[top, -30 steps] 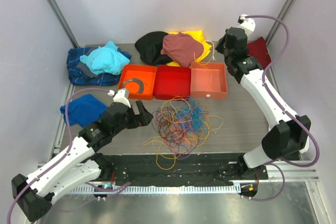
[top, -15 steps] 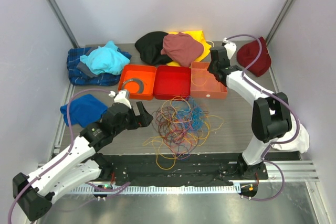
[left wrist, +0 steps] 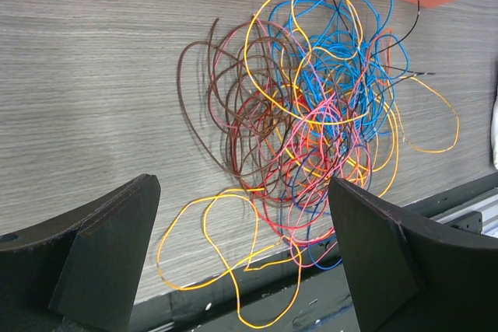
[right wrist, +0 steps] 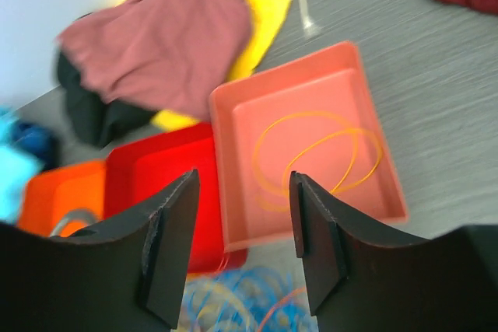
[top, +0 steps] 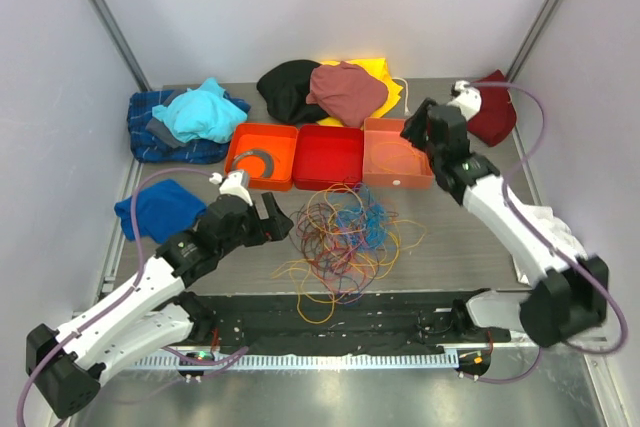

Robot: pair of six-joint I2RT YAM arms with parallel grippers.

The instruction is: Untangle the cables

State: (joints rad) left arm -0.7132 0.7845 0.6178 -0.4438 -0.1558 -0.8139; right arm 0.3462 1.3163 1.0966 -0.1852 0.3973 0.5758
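The cables (top: 340, 237) lie tangled at the middle of the table's (top: 450, 237) near edge, the left fingers (left wrist: 101, 246) spread empty beside them. The right fingers (right wrist: 171, 246) stand apart, empty, over the salmon tray (right wrist: 303, 91) holding one orange loop (right wrist: 311, 117).

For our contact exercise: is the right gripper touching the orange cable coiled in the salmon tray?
Apart. The right wrist view shows the right gripper open and held above the salmon tray, with the orange cable lying flat on its floor.

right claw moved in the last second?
Yes. The right claw came nearer, from beyond the salmon tray's far right corner to over its right rim.
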